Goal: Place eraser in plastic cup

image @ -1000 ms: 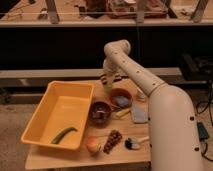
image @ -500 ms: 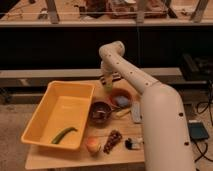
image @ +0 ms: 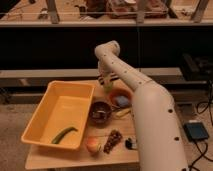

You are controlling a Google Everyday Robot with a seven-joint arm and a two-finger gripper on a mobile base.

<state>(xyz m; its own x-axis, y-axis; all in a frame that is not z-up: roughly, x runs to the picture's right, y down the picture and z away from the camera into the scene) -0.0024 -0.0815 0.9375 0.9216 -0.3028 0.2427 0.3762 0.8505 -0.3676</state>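
My gripper (image: 107, 81) hangs from the arm's bent wrist over the back of the wooden table (image: 75, 157). It is shut on the eraser (image: 109, 78). Directly under it stands the plastic cup (image: 108, 88), small and pale yellow-green, partly hidden by the gripper. The eraser sits just above the cup's mouth. I cannot tell whether it touches the rim.
An orange bowl (image: 121, 93) holding something blue stands right of the cup, with a dark brown bowl (image: 100, 111) in front. A big yellow tray (image: 45, 117) with a green pod fills the left. A peach (image: 92, 145), a dark brown cluster (image: 113, 140) and a brush (image: 131, 144) lie near the front edge.
The arm's upper link and elbow have swung left, and the gripper with the eraser has come slightly down toward the cup. Nothing on the table has moved.
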